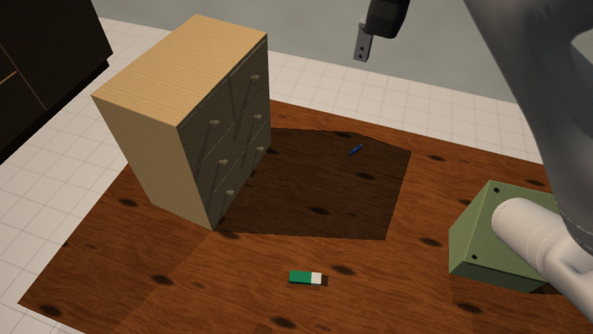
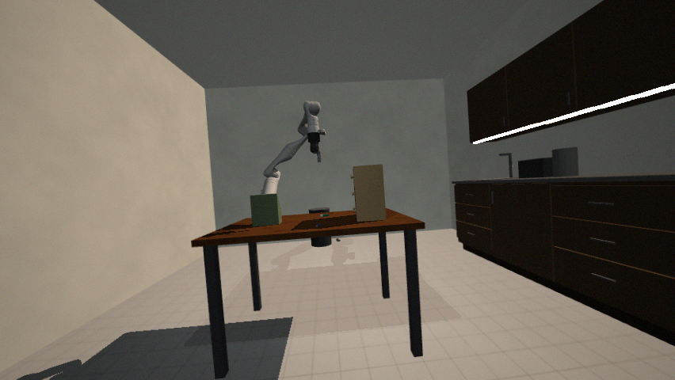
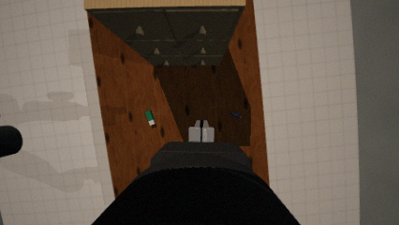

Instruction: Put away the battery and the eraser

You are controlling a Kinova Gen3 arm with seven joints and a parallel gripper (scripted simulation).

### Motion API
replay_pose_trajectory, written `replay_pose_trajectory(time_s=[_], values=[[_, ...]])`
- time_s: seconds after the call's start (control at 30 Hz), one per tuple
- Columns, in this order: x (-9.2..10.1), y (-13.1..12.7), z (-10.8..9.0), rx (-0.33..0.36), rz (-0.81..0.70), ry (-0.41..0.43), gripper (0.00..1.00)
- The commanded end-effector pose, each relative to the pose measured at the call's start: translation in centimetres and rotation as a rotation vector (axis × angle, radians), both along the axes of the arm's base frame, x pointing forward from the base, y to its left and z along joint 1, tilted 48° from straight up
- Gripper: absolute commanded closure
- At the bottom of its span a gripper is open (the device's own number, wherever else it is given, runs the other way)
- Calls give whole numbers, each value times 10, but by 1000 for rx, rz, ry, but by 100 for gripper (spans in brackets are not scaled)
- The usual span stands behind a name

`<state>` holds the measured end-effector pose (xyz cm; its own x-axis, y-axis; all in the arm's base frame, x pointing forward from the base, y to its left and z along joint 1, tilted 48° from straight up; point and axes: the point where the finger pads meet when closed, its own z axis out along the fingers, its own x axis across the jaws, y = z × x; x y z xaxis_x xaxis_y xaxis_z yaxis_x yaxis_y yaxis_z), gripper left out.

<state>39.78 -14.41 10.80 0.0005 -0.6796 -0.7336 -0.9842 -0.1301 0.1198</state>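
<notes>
Wrist view: pincer [image 1: 362, 44] [image 2: 318, 156] [image 3: 201, 127] together, high over the counter [image 1: 165, 248] [image 2: 283, 234] [image 3: 112, 84], probably to clear the chest [image 1: 174, 70] [image 2: 369, 193] [image 3: 169, 37].

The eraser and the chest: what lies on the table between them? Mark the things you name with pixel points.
In the top view, only bare wooden tabletop with dark knots and part of a shadow separates the eraser [image 1: 300, 277] [image 3: 149, 116] from the chest [image 1: 178, 70] [image 3: 164, 35].

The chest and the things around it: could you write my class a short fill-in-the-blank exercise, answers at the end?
The chest has ____ rows of drawers.
The small blue cylinder lies within the chest's dark ____ on the table.
The eraser is part green, part ____.
The pincer is not open but ____.

Missing words: three; shadow; white; shut.
</notes>
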Motion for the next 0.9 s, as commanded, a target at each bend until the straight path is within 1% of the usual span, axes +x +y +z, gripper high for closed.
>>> replay_pose_trajectory(time_s=[0.0, 0.5, 0.87], values=[[0, -1, 0, -1, -1, -1, 100], [0, 0, 0, -2, -7, 6, 100], [1, 2, -4, -8, -50, 54, 100]])
